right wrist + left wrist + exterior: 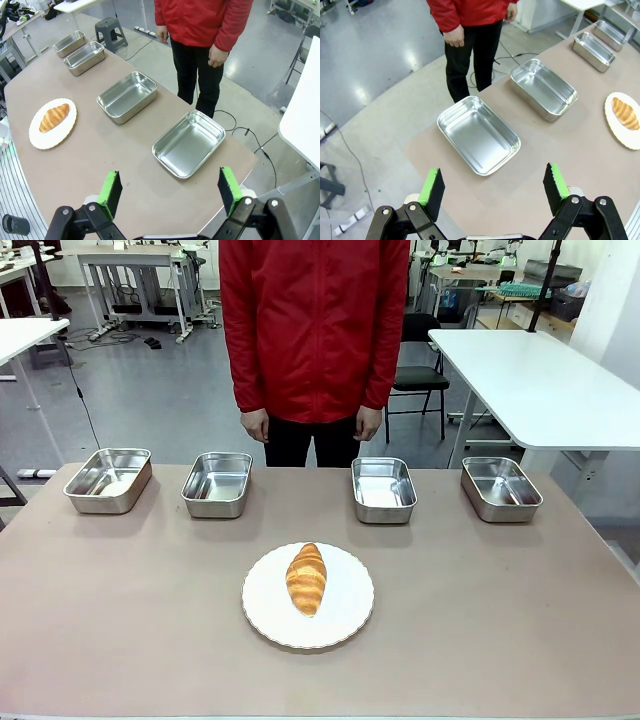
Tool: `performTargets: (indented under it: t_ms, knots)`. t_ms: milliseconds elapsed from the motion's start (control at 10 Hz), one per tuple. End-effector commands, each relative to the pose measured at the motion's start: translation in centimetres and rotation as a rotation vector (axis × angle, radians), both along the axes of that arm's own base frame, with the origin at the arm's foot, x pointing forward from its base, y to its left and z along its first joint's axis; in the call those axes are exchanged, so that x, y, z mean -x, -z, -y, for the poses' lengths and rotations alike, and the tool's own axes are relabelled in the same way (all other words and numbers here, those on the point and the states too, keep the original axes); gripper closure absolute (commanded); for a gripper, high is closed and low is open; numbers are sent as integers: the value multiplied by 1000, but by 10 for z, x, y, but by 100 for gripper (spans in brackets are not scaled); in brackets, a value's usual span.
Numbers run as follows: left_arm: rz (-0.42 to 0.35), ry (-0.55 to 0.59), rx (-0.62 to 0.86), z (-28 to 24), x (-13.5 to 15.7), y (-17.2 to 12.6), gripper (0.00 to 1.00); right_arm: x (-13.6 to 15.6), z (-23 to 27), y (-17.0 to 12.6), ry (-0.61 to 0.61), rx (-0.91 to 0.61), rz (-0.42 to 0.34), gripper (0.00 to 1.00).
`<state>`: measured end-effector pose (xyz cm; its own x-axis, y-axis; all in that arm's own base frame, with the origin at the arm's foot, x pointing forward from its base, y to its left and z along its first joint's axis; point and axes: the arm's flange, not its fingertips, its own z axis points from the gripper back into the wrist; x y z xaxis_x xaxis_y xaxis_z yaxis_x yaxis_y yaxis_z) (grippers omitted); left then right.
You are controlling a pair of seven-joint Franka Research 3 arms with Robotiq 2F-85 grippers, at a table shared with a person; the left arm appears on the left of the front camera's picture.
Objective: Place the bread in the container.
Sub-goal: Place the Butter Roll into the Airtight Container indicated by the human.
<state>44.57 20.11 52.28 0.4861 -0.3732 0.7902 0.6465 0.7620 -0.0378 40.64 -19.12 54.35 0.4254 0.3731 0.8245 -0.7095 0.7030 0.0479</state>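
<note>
The left gripper point(492, 176) has its fingers spread wide, a steel pan point(479, 135) just beyond their tips. The bread point(625, 113) lies well off to their right, on a plate point(622, 139) cut by the edge. The right gripper point(168, 176) is spread too, with a second pan point(189, 144) just ahead of it and the bread far to the left.

Golden croissant point(306, 579) on plate point(268, 617), steel pans point(214, 504) empty

You'll find no legible text, label, brand or number here. The steel containers point(216, 483), the white plate point(346, 626), the table point(500, 620) and the person's red jacket point(315, 320) carry no print that can be read.
</note>
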Motion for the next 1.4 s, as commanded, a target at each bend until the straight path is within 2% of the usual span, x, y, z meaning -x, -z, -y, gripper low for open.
performTargets:
  t_ms: [0, 1300]
  knots:
    - [8, -3, 21, 1, 0, -1, 0, 0, 0, -1, -3, -4, 4, 0]
    - [8, -3, 21, 1, 0, -1, 0, 0, 0, -1, -3, -4, 4, 0]
